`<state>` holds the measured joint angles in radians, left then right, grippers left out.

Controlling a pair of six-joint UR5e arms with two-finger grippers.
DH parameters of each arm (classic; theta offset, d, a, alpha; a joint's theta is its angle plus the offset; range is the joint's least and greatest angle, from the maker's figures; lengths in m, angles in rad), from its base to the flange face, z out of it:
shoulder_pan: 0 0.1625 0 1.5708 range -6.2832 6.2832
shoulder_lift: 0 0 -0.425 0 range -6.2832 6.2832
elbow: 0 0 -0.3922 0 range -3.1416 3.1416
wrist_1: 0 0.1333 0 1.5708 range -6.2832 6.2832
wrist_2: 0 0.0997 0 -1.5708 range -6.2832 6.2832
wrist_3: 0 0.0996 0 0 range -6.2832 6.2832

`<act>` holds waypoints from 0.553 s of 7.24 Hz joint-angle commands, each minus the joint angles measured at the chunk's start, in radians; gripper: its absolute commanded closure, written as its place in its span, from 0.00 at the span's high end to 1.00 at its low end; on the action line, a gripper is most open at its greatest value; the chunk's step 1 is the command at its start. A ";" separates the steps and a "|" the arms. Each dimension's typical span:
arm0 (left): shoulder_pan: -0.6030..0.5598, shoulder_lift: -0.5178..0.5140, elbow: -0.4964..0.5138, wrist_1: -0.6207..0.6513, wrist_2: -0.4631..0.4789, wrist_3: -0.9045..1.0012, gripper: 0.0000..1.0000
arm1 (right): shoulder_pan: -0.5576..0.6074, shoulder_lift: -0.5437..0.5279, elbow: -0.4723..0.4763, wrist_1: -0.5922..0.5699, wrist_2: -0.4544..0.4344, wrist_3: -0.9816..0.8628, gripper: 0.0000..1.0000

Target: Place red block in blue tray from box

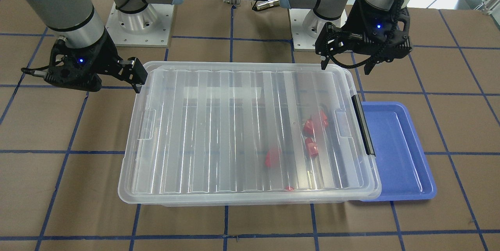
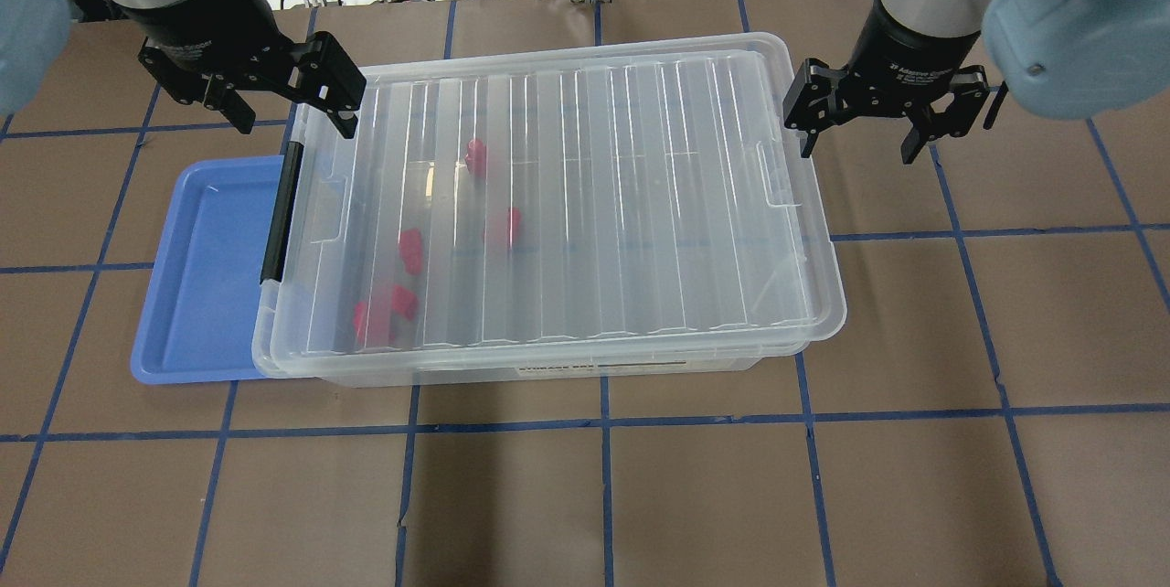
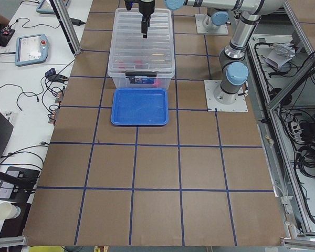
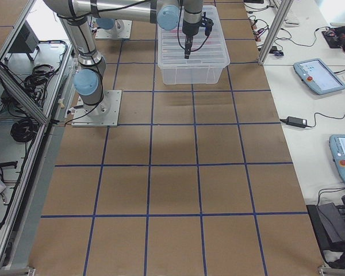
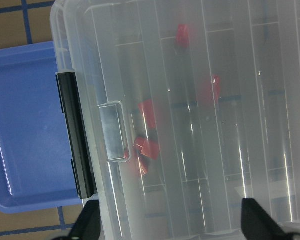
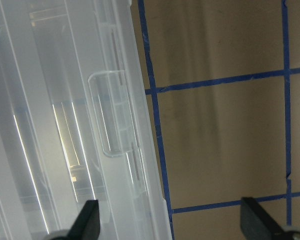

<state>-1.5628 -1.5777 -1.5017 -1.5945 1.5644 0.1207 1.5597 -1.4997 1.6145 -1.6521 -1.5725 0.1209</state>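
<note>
Red block (image 2: 410, 250): one of several lying loose inside the box, all in its left half, under the closed lid.
Surface (image 2: 640, 496): brown, gridded with blue tape; everything sits well in from its corners.
Box (image 2: 622, 194): clear bin whose long axis runs from the left edge of the surface toward the right edge. The ribbed lid is on, with the black latch handle (image 2: 279, 212) at the left end.
Blue tray (image 2: 201, 276): empty, just beside the latch end on the side toward the left edge. I cannot tell whether it touches the box.
Left pincer (image 2: 292, 107): spread, holding nothing, above the latch end. The handle lies crosswise to the box's long axis, almost below the fingers.
Right pincer (image 2: 857, 148): spread, holding nothing, above the opposite end, by the lid tab.
Key relation: the blocks lie below the left pincer and slightly toward the right edge. The left arm is clearly nearer, but the lid likely has to come off first.
</note>
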 commanded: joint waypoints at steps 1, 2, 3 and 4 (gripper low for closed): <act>0.000 -0.010 0.000 0.001 -0.004 -0.004 1.00 | 0.000 0.055 0.001 -0.061 -0.006 0.000 1.00; 0.000 -0.010 0.000 0.001 -0.004 -0.004 1.00 | 0.000 0.081 0.002 -0.104 -0.007 -0.001 1.00; 0.000 -0.005 0.000 0.001 -0.003 -0.004 1.00 | -0.001 0.104 0.004 -0.118 -0.012 -0.015 1.00; 0.000 -0.010 0.000 0.001 -0.004 -0.006 1.00 | -0.001 0.121 0.005 -0.118 -0.014 -0.015 1.00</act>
<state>-1.5631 -1.5855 -1.5018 -1.5938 1.5609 0.1163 1.5592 -1.4037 1.6180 -1.7592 -1.5833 0.1105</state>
